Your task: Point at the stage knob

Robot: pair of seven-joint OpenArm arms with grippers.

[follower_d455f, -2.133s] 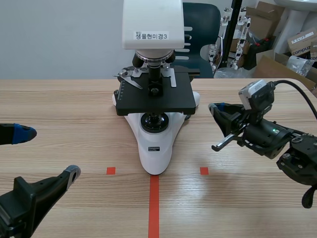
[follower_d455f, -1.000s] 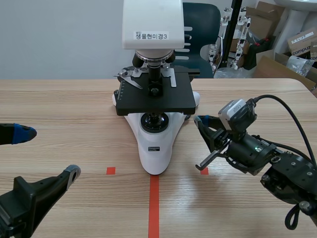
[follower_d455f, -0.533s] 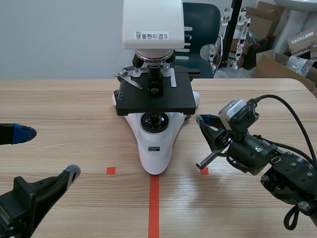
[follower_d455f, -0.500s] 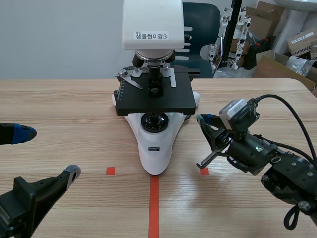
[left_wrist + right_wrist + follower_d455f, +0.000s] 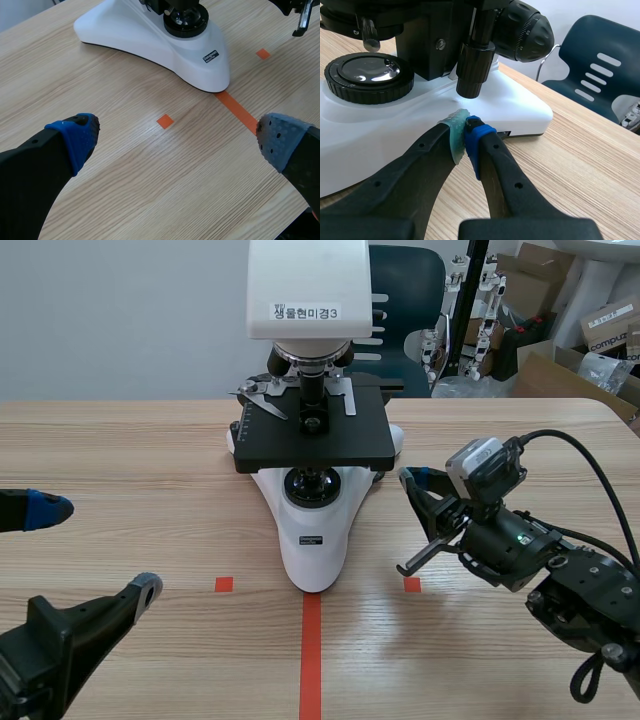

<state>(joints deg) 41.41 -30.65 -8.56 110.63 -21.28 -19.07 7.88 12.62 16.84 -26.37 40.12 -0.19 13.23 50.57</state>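
stage knob can't be picked out in the scene view, tucked under the microscope's stage on the side facing the right gripper; the head label reads "생물현미경3". left wrist view: the left gripper sits before the microscope's base, fingers spread wide. right wrist view: the right fingers, pressed together, end just under the knob, likely a stiff, ribbed, fixed barrel, best touched at its side.

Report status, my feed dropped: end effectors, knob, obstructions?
Left end effector open. Right end effector shut, tips just short of stage knob. Nothing between.
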